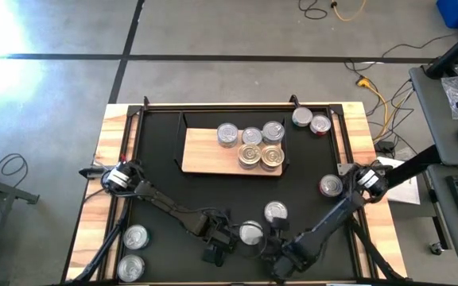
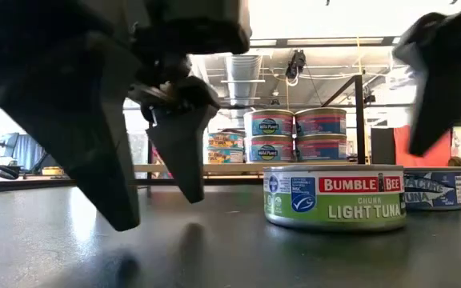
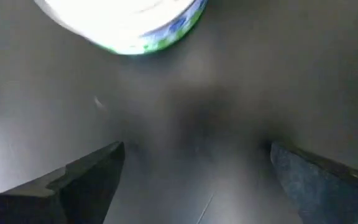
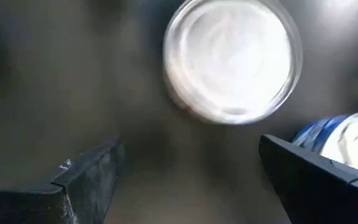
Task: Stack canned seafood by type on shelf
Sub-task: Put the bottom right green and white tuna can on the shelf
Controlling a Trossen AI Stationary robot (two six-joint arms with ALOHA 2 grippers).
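The shelf (image 1: 205, 155), a light-wood board, lies at the far middle of the black mat (image 1: 165, 191) and bears several cans (image 1: 251, 145), some stacked two high (image 2: 294, 134). A green-sided tuna can (image 1: 250, 233) (image 2: 334, 197) and a blue-sided can (image 1: 275, 211) (image 2: 432, 190) stand on the mat near the front. My left gripper (image 1: 226, 240) (image 2: 157, 213) (image 3: 194, 180) hangs open just left of the tuna can (image 3: 135, 25), close above the mat. My right gripper (image 1: 272, 245) (image 4: 188, 180) hovers open near both cans; the tuna can (image 4: 232, 59) lies ahead of its fingers.
Two cans (image 1: 310, 121) stand on the mat right of the shelf, a reddish one (image 1: 331, 186) by the right arm, and two more (image 1: 133, 253) at the near left corner. The black shelf frame's post (image 2: 359, 120) rises behind the stacks.
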